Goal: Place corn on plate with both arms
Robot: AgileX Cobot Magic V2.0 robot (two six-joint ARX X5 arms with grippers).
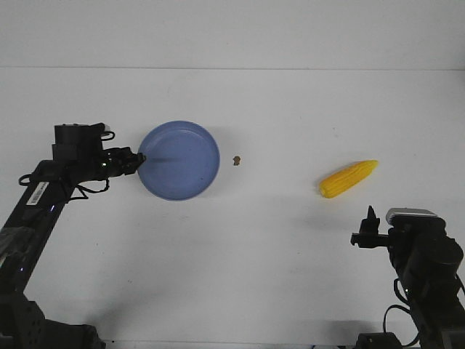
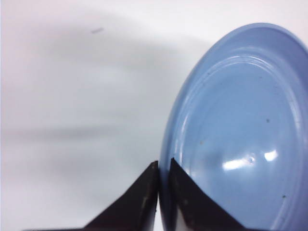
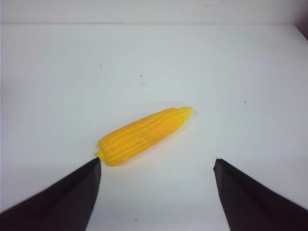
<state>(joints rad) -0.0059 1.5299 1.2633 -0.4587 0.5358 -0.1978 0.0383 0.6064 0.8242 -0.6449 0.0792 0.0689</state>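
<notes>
Left gripper [image 1: 138, 160] is clamped narrow on the left rim of the plate [image 1: 182, 156]; the left wrist view shows one finger on each side of the blue edge, plate apparently tipped up slightly. Right gripper [image 3: 156, 166] is spread wide, holding nothing, near the right front corner of the worktop with the corn [image 1: 349, 179] just ahead of it.

Risks, as I judge them:
- Thin rim pinch, so the plate could twist or slip out if the left arm drags or lifts it fast.
- Corn is round and tapered, so a grab near the pointed end could squirt it out or roll it toward the right edge.
- Corn lies diagonal to the fingers [image 3: 72, 197]; closing without turning the wrist could just nudge it.
- Cob looks about as long as the plate is wide, so an off-centre drop could leave it hanging over the rim.

Corn: bright yellow, ribbed kernel rows, blunt end toward the centre, tip toward the right edge, lying flat on the right half, well apart from the plate. Small brown speck [image 1: 236, 160] just right of the plate.
</notes>
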